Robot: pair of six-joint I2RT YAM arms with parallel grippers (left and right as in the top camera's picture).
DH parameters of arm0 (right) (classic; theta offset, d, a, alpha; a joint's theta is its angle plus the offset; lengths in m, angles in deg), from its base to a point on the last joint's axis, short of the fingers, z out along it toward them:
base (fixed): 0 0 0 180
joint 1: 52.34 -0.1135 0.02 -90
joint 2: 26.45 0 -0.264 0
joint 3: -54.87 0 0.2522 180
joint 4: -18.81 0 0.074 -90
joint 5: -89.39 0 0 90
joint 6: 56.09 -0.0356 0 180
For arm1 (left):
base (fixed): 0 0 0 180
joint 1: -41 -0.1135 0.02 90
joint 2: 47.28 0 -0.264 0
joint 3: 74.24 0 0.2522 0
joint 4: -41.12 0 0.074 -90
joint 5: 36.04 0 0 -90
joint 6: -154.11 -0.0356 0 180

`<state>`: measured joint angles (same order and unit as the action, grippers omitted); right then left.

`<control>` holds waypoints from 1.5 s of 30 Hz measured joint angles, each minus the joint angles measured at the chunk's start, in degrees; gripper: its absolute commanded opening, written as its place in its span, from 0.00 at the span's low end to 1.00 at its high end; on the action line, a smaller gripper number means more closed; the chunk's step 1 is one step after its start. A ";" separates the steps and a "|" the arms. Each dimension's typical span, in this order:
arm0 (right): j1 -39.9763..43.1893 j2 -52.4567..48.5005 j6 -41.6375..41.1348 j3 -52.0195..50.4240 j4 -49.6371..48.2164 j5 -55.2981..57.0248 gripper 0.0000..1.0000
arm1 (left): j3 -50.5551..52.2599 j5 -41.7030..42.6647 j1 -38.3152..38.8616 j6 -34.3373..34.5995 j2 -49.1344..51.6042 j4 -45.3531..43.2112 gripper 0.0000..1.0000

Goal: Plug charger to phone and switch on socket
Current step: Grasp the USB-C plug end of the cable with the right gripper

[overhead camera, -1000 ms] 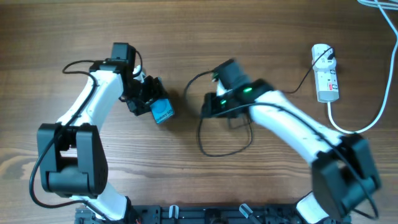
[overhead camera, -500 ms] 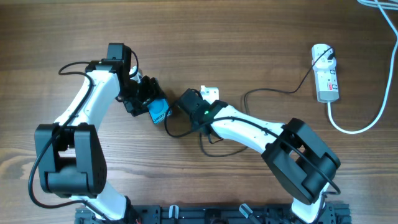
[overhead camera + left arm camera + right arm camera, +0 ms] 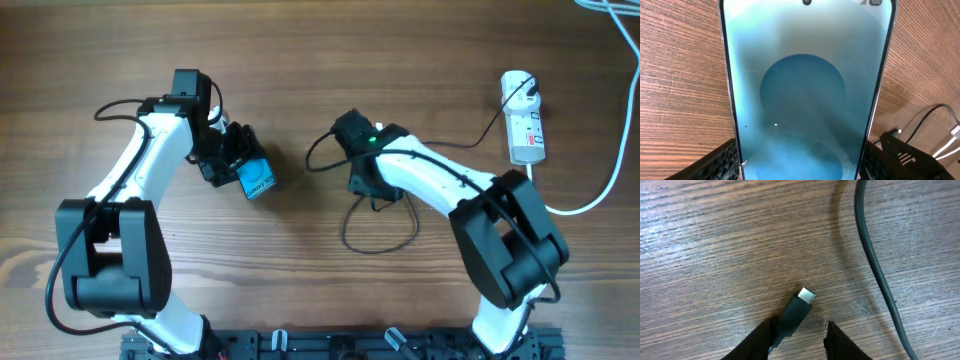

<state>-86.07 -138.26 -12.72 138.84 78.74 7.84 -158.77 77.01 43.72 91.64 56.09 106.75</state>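
Note:
My left gripper (image 3: pixel 238 163) is shut on the phone (image 3: pixel 259 180), which is lifted off the table with its cyan-blue screen facing up. In the left wrist view the phone (image 3: pixel 805 90) fills the frame between the two finger pads (image 3: pixel 800 167). My right gripper (image 3: pixel 367 184) is low over the charger's black cable (image 3: pixel 380 235). In the right wrist view the small plug tip (image 3: pixel 804 297) lies on the wood between the fingers (image 3: pixel 801 326), touching the left one, with a gap to the right one. The charger's dark plug (image 3: pixel 530 93) sits in the white socket (image 3: pixel 525 130).
The socket's thick white cord (image 3: pixel 600 190) curves along the right edge of the table. The black cable loops loosely on the wood below my right gripper and trails right to the socket. A stretch of it (image 3: pixel 875 255) runs beside the plug tip.
My right arm swung left close to the phone, then drew back right, and the cable loop shifted with it. The left arm and the phone stayed nearly still.

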 measured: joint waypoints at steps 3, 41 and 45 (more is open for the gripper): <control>0.15 0.00 -2.43 0.02 0.00 -2.56 0.40 | 0.00 0.00 0.00 0.00 0.00 0.00 0.71; 0.15 0.39 -9.66 -0.39 -0.72 -9.94 0.70 | 0.00 0.00 0.00 0.00 0.00 0.00 0.71; 0.15 0.39 -4.79 -0.04 1.49 -10.86 0.80 | 0.00 0.00 0.00 0.00 0.00 0.00 0.70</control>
<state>-85.92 -137.87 -17.51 138.80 80.23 -3.02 -158.77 77.01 43.72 91.64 56.09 106.75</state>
